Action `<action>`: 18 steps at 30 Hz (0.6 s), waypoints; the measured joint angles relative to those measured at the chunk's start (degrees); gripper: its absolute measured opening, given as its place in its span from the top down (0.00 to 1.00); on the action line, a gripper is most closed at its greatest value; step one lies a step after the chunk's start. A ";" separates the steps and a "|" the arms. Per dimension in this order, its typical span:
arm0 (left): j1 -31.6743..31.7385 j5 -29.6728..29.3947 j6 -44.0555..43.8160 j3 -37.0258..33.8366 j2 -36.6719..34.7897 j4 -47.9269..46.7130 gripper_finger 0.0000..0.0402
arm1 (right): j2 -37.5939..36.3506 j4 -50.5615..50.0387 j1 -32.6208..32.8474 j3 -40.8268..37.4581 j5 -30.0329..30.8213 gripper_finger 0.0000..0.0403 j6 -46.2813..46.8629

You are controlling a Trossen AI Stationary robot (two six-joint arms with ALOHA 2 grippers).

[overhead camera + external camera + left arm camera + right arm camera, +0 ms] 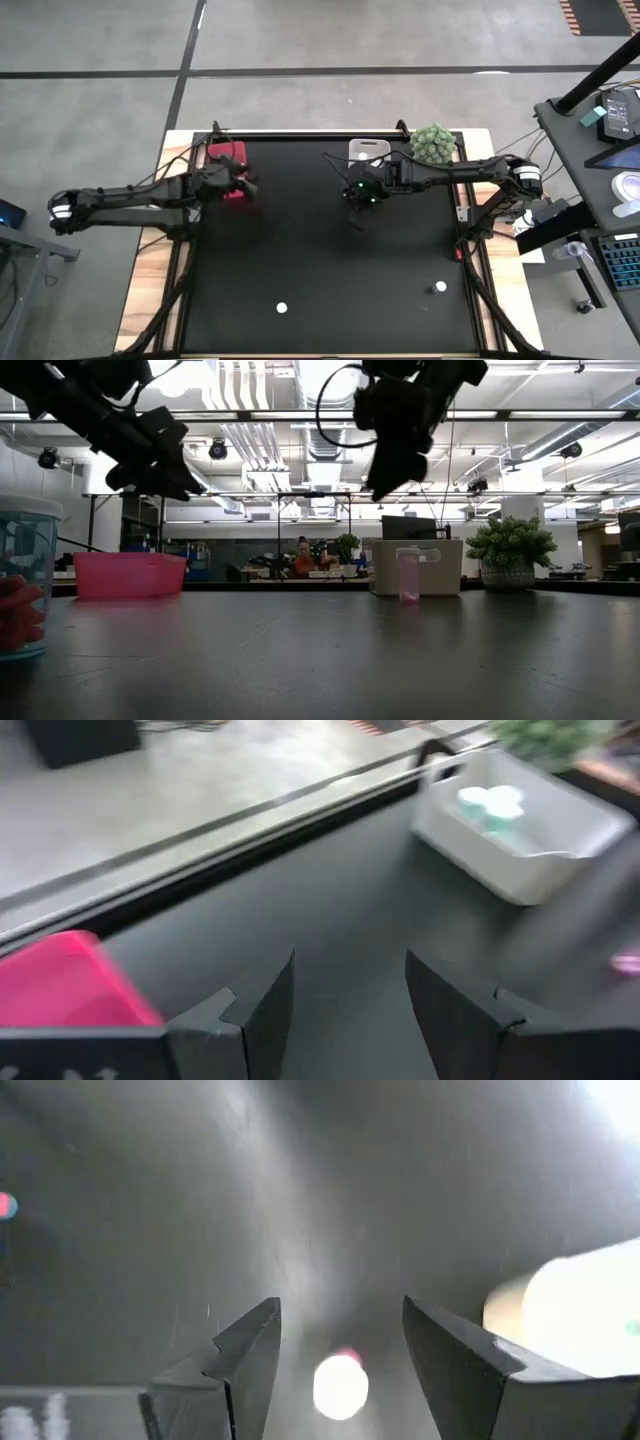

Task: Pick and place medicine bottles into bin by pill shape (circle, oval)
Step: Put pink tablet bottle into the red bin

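A pinkish medicine bottle with a white cap [409, 575] stands upright on the black table in front of the white bin [415, 567]. My right gripper [340, 1350] hangs open above it, clear of it. The bottle's cap [340, 1385] shows between and below the fingers. My left gripper [350, 1000] is open and empty in the air by the pink bin [60, 985], at the table's far left [250, 186]. Two more bottles stand near the table's near edge, one [282, 308] in the middle and one [440, 287] at the right.
The white bin [520, 820] holds several white-capped bottles. A green spiky plant ball [435, 142] sits at the far right corner. A clear bottle with red pills [20, 585] stands close to the low camera. The pink bin [226, 153] sits at the far left.
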 joint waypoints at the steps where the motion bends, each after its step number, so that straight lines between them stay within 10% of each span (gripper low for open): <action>1: -0.28 1.30 0.02 0.00 -0.02 0.82 0.56 | 0.00 -1.74 0.17 0.04 0.00 0.50 1.60; 18: -1.05 4.86 2.96 -0.02 -0.13 4.88 0.56 | 0.00 -9.99 4.76 -0.84 3.39 0.50 20.59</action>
